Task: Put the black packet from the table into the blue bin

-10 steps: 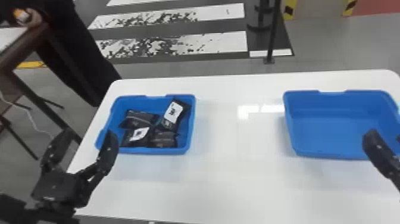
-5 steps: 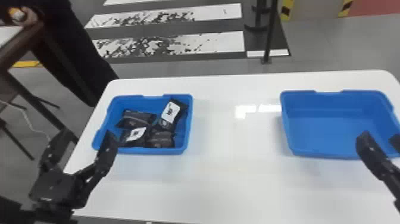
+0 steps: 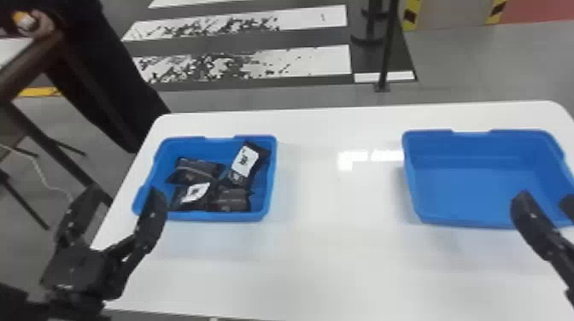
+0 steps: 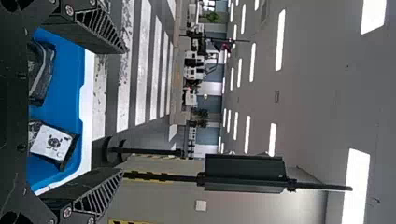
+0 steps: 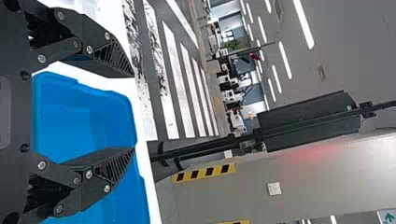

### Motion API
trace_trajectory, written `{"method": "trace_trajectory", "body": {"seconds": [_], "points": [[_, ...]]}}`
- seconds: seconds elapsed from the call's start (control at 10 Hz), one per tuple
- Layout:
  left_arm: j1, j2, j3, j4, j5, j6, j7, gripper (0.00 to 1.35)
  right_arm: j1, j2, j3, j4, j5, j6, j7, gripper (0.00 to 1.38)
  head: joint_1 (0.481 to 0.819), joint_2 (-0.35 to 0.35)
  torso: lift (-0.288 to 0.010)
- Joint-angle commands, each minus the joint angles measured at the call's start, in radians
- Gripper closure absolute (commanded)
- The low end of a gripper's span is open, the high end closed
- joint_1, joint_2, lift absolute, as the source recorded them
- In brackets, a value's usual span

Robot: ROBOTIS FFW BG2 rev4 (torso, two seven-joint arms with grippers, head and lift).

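At the far left we see a dark side table (image 3: 25,68) with a pale cable (image 3: 42,170) hanging in a curve below it. Next comes our left gripper (image 3: 124,192), its jaws spread wide, with nothing held between them; in the head view one finger overlaps the near left corner of the left blue bin (image 3: 222,217).

In that bin we count four black packets: one at the far left (image 3: 196,168), one at the near left with a white label (image 3: 181,200), one at the near right (image 3: 230,199), and a slanted one with a white label (image 3: 260,156) toward the far right corner. We cannot tell which of them the task means.

The bin sits on the white table (image 3: 333,256), where bright reflections lie between the two bins. Beyond the table we see a striped floor (image 3: 299,62), then a thin dark post (image 3: 386,51). To the right on the table is the right blue bin (image 3: 482,192). Our right gripper (image 3: 544,199) overlaps its near right part in the head view, the jaws well apart and gripping nothing.
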Motion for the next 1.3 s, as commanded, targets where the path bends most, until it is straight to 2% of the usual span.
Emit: {"method": "trace_trajectory", "body": {"seconds": [0.0,1.2], "points": [[0.0,0.0,0.0,-0.003,0.002,0.006,0.0,0.13,0.002,0.001,0.0,0.001,-0.001,0.0,0.0,0.51,0.695,0.155,-0.11],[0.0,0.0,-0.004,-0.012,0.01,0.029,0.001,0.13,0.02,0.001,0.0,-0.033,0.019,0.0,-0.012,0.51,0.695,0.151,-0.11]]}}
